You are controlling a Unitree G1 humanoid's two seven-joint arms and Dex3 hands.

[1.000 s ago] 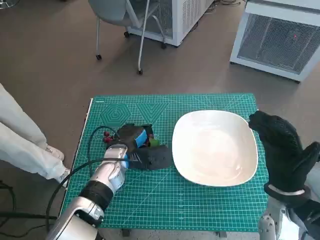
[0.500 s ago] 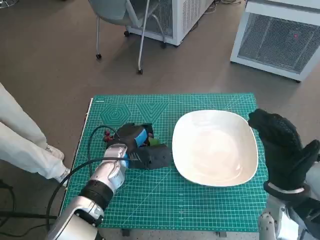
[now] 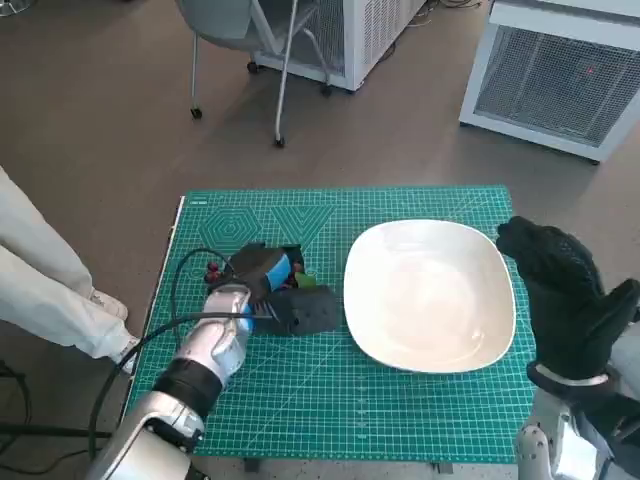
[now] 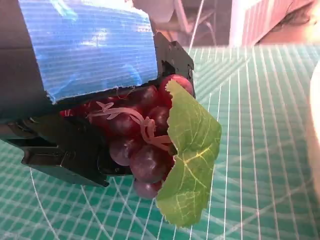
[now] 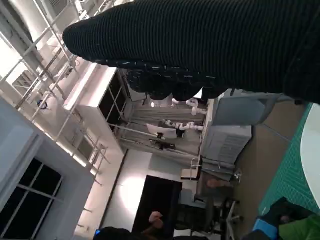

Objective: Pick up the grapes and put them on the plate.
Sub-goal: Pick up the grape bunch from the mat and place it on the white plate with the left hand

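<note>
My left hand (image 3: 275,290) lies on the green mat left of the white plate (image 3: 430,296). It grips a bunch of dark red grapes (image 4: 140,135) with a green leaf (image 4: 189,155); the left wrist view shows the bunch held under the blue-taped back (image 4: 95,47), just above the mat. In the head view only a few grapes (image 3: 213,270) and a bit of leaf (image 3: 306,281) peek out around the hand. My right hand (image 3: 565,300), in its black glove, is raised beside the plate's right edge with nothing in it, fingers held up.
The green cutting mat (image 3: 340,400) covers the small table. A person's pale trouser legs (image 3: 40,290) stand close at the left. A chair (image 3: 250,40) and white cabinets (image 3: 560,70) stand on the floor beyond the table.
The left hand with the grapes has shifted slightly, its forearm swinging a little to the left. The right hand and the plate stay where they were.
</note>
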